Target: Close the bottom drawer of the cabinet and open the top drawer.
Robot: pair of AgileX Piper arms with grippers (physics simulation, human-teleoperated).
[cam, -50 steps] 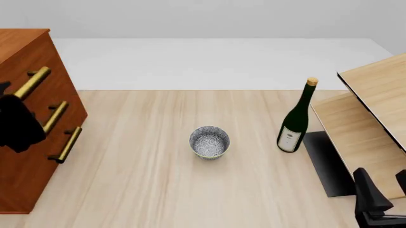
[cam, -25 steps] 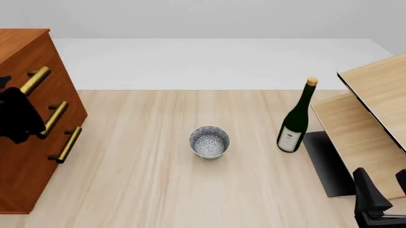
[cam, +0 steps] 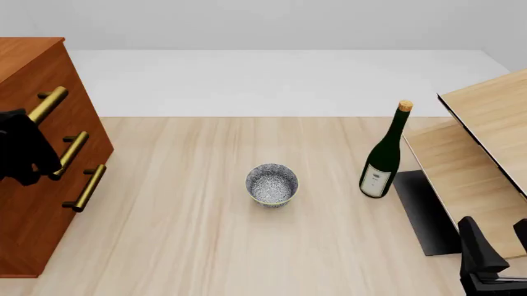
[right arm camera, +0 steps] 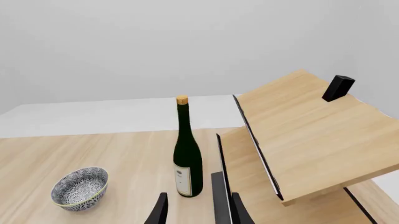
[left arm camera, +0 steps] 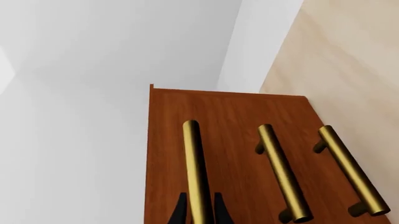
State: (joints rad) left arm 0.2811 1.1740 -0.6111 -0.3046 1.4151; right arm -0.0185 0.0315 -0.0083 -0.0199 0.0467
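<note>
While the left gripper (left arm camera: 199, 210) clasps the top drawer's (left arm camera: 168, 154) handle on the cabinet (cam: 33, 209), the right gripper (right arm camera: 196, 212) hangs released near the wine bottle (right arm camera: 186, 154).

The cabinet (cam: 37, 185) shows reddish-brown wood with fine grain and a smooth satin finish. The brass bar handles of the top drawer (left arm camera: 198, 172), middle drawer (left arm camera: 283, 172) and bottom drawer (left arm camera: 352, 170) appear as polished metal with soft highlights. The table (cam: 206, 246) is pale wood with lengthwise grain, matt. The wine bottle (cam: 384, 154) is dark green glossy glass with a paper label and a cork-coloured top. The bowl (cam: 272, 183) looks like glazed ceramic with a fine speckled pattern. The pale light-wood furniture (right arm camera: 311, 140) is matt with dark edges. The left gripper (left arm camera: 199, 212) and right gripper (right arm camera: 196, 210) are matt black.
</note>
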